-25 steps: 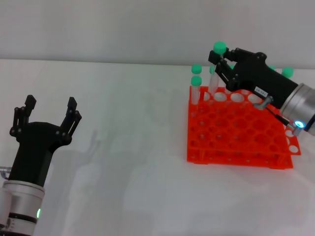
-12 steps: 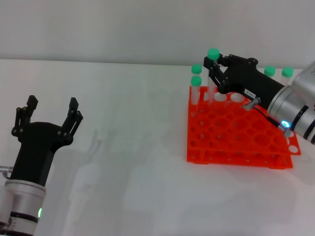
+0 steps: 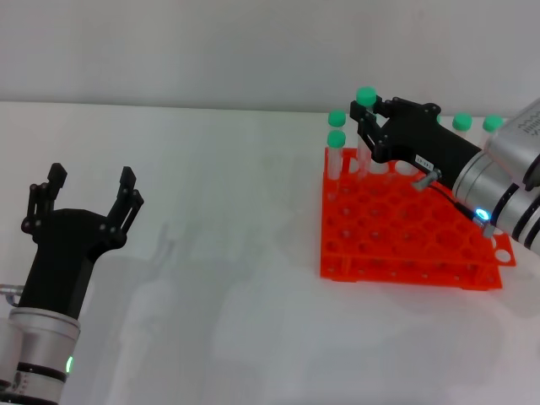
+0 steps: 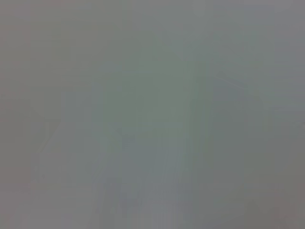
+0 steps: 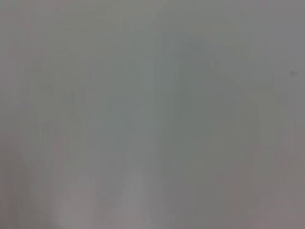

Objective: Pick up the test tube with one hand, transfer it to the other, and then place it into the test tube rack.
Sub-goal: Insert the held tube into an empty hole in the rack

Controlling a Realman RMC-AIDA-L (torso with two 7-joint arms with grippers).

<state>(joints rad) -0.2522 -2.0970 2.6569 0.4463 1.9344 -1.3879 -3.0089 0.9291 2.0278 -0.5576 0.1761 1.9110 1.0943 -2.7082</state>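
Black multi-fingered right gripper (image 3: 368, 121), carried on a silvery grey-white wrist with a small bluish light, reaches in from the right edge of the head view toward the far left corner of the bright orange-red, two-tiered plastic test tube rack (image 3: 396, 236). Its fingers are closed around a slim clear plastic test tube with a round green cap (image 3: 364, 126), held upright with the cap showing above the fingertips and the tube's lower end down at the rack's back row of holes; whether the tube is seated in a hole cannot be told. Two more green-capped clear tubes (image 3: 337, 150) stand upright just beside it, at the rack's far left corner, and two further green caps (image 3: 477, 123) show behind the gripper's body toward the upper right of the frame. The rack sits on a plain white tabletop (image 3: 219, 219) in the right half of the frame, its top a grid of round holes.

At lower left of the frame, well apart from the rack, the black multi-fingered left gripper (image 3: 87, 192) on a thick white arm with a small green light points upward, its fingers spread and holding nothing.

Both wrist views show only a featureless grey blur.
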